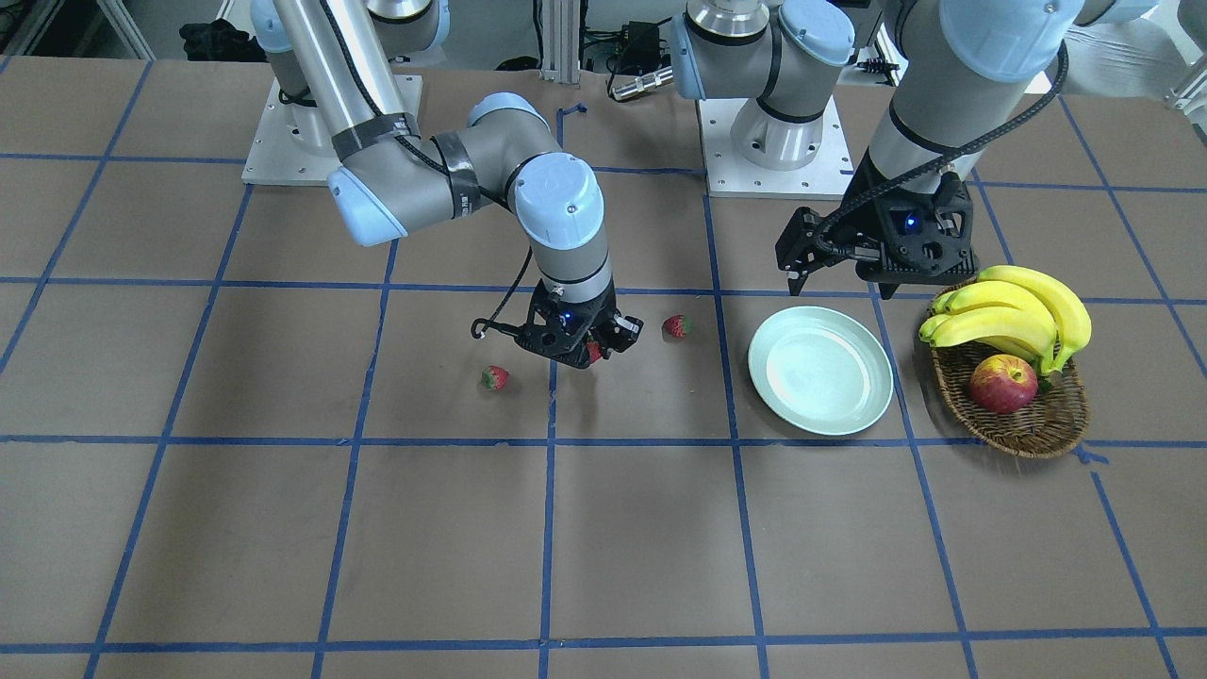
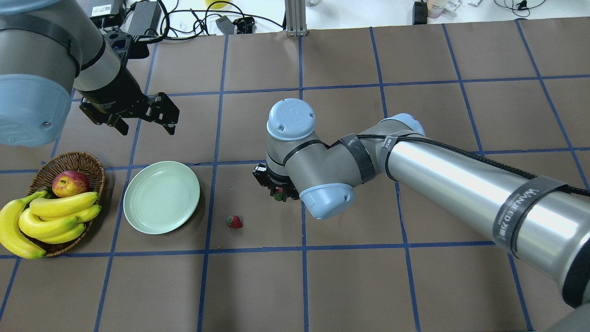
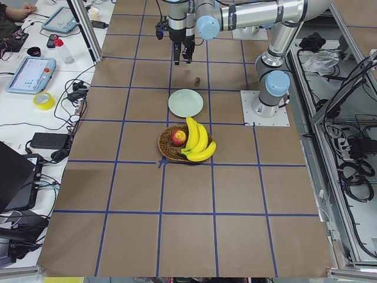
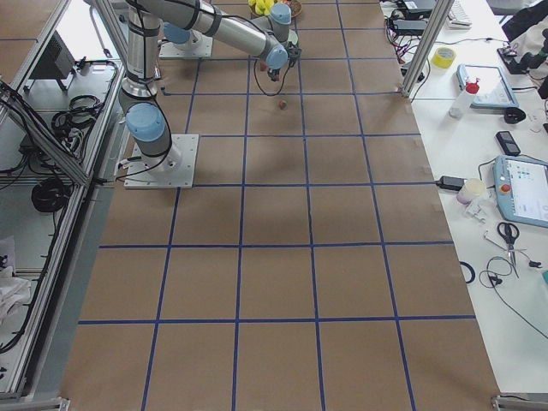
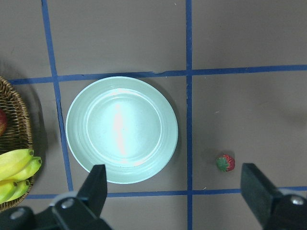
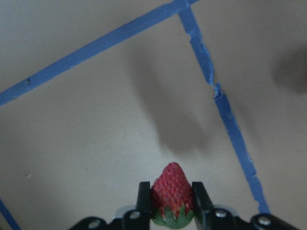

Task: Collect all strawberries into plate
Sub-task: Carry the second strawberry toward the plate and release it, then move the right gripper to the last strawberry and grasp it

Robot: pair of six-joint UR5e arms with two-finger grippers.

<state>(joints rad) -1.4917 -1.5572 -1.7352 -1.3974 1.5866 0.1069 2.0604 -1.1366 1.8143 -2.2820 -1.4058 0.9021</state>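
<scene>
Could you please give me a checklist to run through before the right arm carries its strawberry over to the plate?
1. Grip: the held strawberry sits between the right gripper fingers: ok.
2. The plate is bare, with room: ok.
3. The left gripper is open and empty, at the plate's side: ok.
4. Height of the held strawberry over the table: cannot tell.
5. Path: a loose strawberry lies between the right gripper and the plate: not ok, probably best to pass above it.
6. The other loose strawberry lies away from that path: ok.
</scene>
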